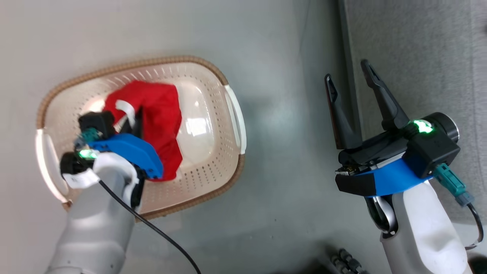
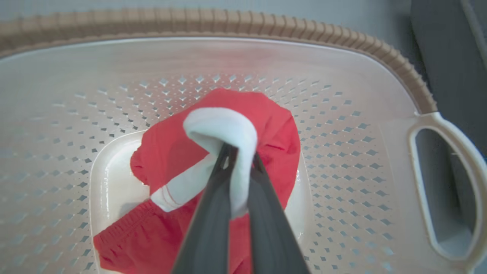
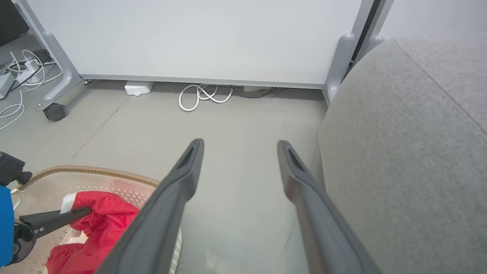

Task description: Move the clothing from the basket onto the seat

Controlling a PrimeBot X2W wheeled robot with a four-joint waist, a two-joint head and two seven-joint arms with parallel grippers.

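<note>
The cream basket with its brown rim stands on the floor at the left, and red clothing with white trim lies in it. My left gripper reaches down into the basket and is shut on a white cuff of the red clothing, which is lifted a little off the basket floor. My right gripper hovers open and empty over the floor, beside the edge of the grey seat. In the right wrist view the seat is at the right, and the basket with the clothing at the lower left.
A white panel on grey wheeled legs stands behind, with white cables and a small white box on the floor under it. More cables lie at the far left. Grey floor separates basket and seat.
</note>
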